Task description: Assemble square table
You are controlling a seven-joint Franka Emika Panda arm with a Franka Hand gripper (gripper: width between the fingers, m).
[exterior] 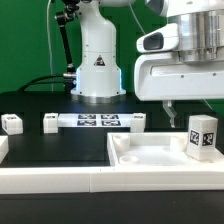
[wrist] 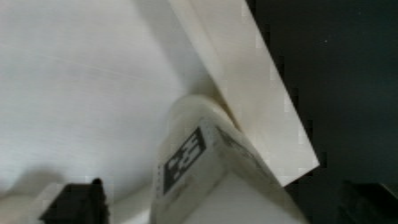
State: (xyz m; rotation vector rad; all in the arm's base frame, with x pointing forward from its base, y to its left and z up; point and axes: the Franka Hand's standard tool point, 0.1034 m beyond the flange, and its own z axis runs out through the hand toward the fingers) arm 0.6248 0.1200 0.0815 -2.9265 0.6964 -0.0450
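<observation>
A long white plastic border rail lies nearest, along the worktop's front edge. Just behind it sits the square white plastic tray-like tabletop, with a short white peg leg upright on it at the exterior view's right, close to the raised rim. The leg bears a black-and-white square tag; no writing is legible. The white arm's hand points straight down over the tray. Its dark fingers are spread wide, gripping nothing, the leg between them.
</observation>
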